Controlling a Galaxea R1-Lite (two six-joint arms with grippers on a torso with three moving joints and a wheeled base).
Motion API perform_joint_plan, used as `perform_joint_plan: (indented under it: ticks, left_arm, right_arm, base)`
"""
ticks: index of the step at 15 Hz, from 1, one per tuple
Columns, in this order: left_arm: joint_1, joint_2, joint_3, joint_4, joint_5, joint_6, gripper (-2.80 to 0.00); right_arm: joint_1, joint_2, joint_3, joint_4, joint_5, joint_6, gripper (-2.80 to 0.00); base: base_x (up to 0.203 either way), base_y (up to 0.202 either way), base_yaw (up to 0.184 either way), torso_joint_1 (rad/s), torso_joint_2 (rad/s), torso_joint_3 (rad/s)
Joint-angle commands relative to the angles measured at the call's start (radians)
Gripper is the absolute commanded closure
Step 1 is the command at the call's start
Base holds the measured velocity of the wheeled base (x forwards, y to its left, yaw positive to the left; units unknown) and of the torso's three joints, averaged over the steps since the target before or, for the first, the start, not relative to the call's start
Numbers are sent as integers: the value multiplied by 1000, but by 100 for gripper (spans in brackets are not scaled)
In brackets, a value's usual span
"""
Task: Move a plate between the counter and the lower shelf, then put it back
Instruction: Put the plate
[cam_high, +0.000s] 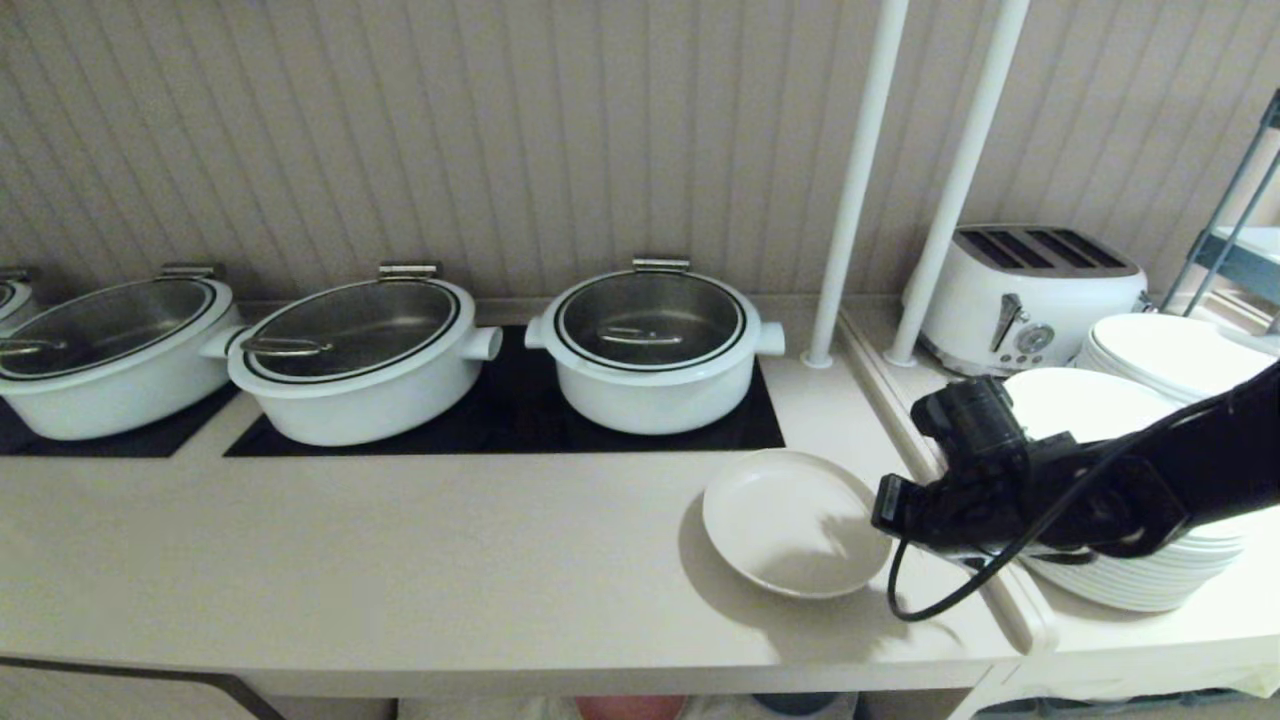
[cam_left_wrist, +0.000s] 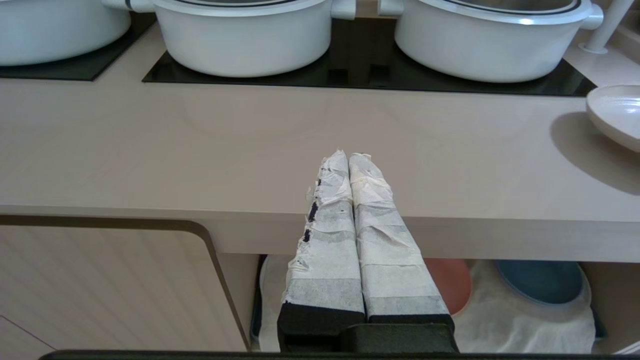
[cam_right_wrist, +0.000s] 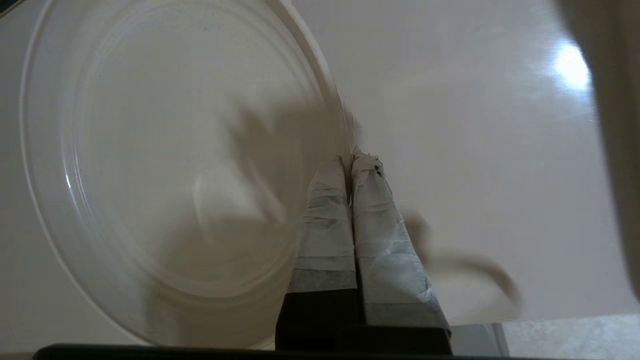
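One plate is held just above your counter, in front of the rightmost pot. Your right gripper has its fingers pressed together at the plate's rim, gripping it; your left gripper is closed and empty.

Three white pots with glass lids stand on black glass panels. A white toaster sits behind stacked white plates. Two white poles rise beside it.
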Motion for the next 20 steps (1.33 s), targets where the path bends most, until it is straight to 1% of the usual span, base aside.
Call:
perform_joint_plan:
  ticks: [1, 12, 16, 20]
  left_arm:
    - [0, 0, 0, 0, 0, -1, 0]
    - [0, 0, 0, 0, 0, -1, 0]
    - [0, 0, 0, 0, 0, -1, 0]
    - [0, 0, 0, 0, 0, -1, 0]
  right_arm:
    - [-1, 12, -1, -28, 24, 5, 0]
    - [-12, 76, 1, -61, 23, 1, 0]
    - [-12, 100, 5, -110, 22, 2, 0]
    - [-15, 109, 4, -112, 23, 2, 0]
  base:
    - [0, 0, 0, 0, 0, 0]
    - [0, 0, 0, 0, 0, 0]
    - [0, 0, 0, 0, 0, 0]
    - [0, 0, 0, 0, 0, 0]
